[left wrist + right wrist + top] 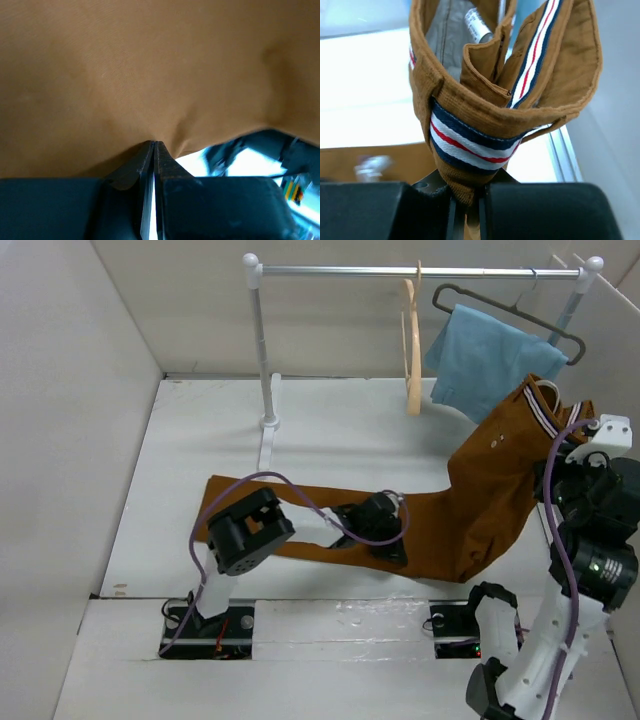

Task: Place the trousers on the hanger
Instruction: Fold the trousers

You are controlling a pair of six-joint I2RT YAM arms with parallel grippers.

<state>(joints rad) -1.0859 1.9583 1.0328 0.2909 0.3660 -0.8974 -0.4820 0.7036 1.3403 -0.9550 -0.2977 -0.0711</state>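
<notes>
The rust-brown trousers (480, 500) lie with the legs stretched left across the table, and the waist end is lifted at the right. My right gripper (556, 442) is shut on the striped waistband (470, 145) and holds it up; in the right wrist view (467, 200) the cloth is bunched between the jaws. My left gripper (392, 548) rests low on the leg cloth and is shut on a small fold of it (155, 144). The beige hanger (412, 350) hangs edge-on from the rail, left of the raised waistband and apart from it.
A white rail (420, 272) on posts spans the back. A light blue cloth (485, 360) hangs on a dark grey hanger (510, 310) at its right end, just behind the raised waistband. White walls close in on both sides.
</notes>
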